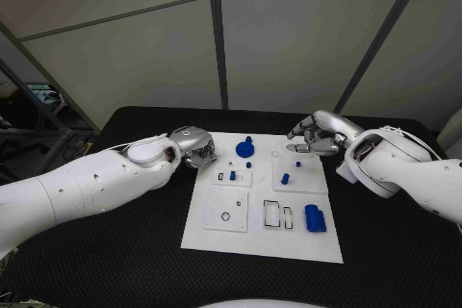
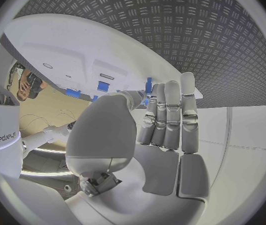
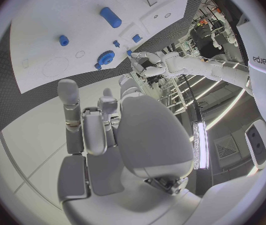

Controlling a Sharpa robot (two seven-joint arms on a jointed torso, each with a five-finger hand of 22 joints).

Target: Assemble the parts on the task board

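Both hands hover, the left hand [image 1: 195, 146] holding a small blue part at the white task board's [image 1: 260, 244] edge, the right hand [image 1: 318, 135] empty and seemingly loosely curled over its far corner, where a careless reach could topple the upright blue parts [image 1: 285, 178].

A black, textured tabletop [image 1: 115, 254] carries one thing directly — a flat white rectangular task board [image 1: 260, 244] lying near its middle, dark surface showing on every side of the plate.
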